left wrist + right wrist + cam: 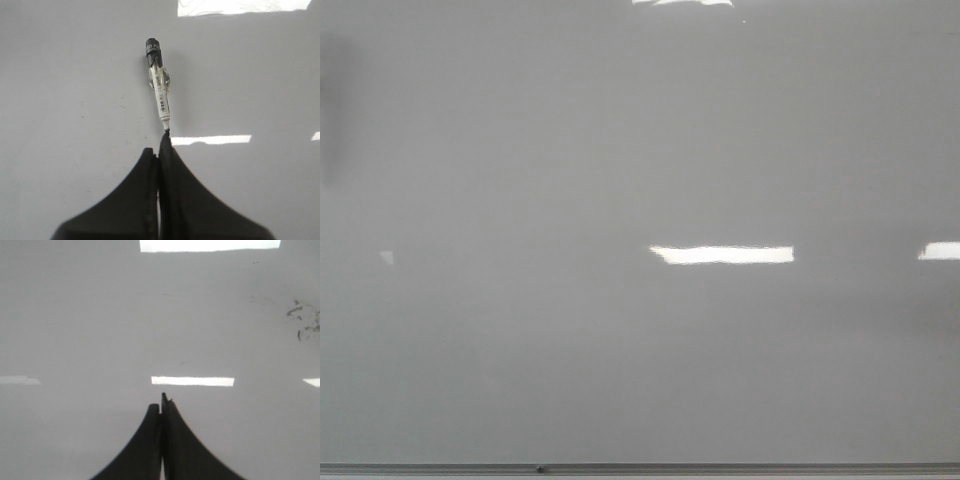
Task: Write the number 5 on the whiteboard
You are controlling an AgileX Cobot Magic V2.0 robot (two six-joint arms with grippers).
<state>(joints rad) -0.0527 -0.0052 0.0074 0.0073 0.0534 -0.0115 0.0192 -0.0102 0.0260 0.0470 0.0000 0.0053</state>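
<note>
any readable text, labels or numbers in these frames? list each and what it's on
Marker, white label with barcode: print too small to read.
Marker's black cap end: pale lettering, too blurred to read.
Whiteboard: no number 5 or other writing; only light reflections, plus dark smudges in the right wrist view.
Nothing else carries text.

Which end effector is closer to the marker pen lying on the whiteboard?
Left. The left end effector sits just short of the marker pen tip; the right end effector has only bare whiteboard ahead.
</note>
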